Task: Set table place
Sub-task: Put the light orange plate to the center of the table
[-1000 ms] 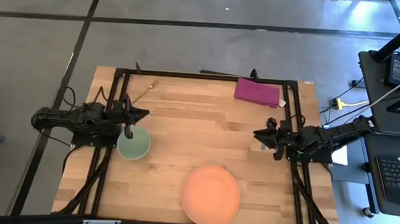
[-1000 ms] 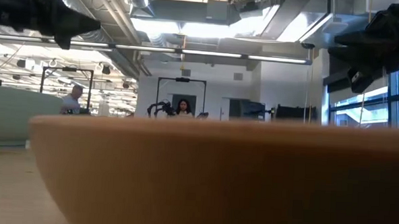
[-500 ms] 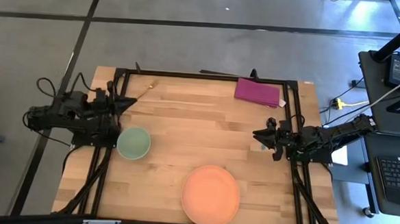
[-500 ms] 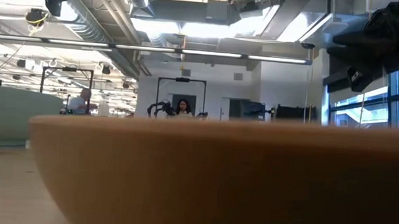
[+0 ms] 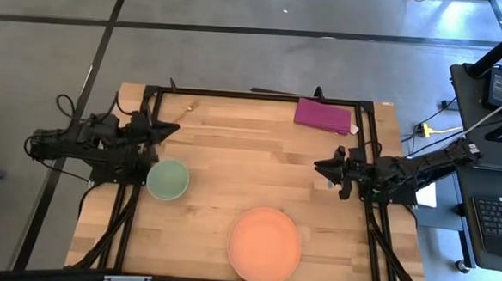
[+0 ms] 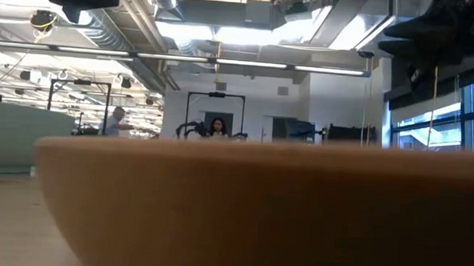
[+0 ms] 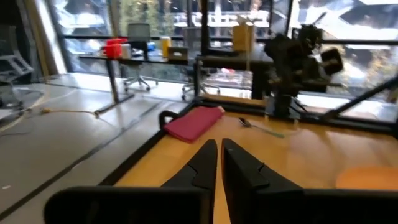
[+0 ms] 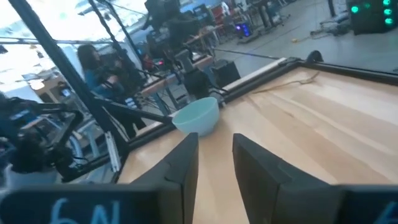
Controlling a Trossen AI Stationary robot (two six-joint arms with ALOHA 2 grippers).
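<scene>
Your left gripper (image 5: pixel 167 128) hovers at the table's (image 5: pixel 258 171) left edge, fingers (image 7: pixel 205 163) nearly together, nothing held. Just beside it sits the pale green bowl (image 5: pixel 168 179), round and empty; the gold fork (image 5: pixel 183 114) lies close on its other side. Farther off you see the orange plate (image 5: pixel 264 245), bare. Your right gripper (image 5: pixel 320 168) waits opposite, fingers (image 8: pixel 186 160) apart

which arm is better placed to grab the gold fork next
Left. The gold fork lies near the table's far left corner, just beyond the left hand, whose fingers are nearly shut. The right hand, open, hovers across the table by the right rail, much farther away.
</scene>
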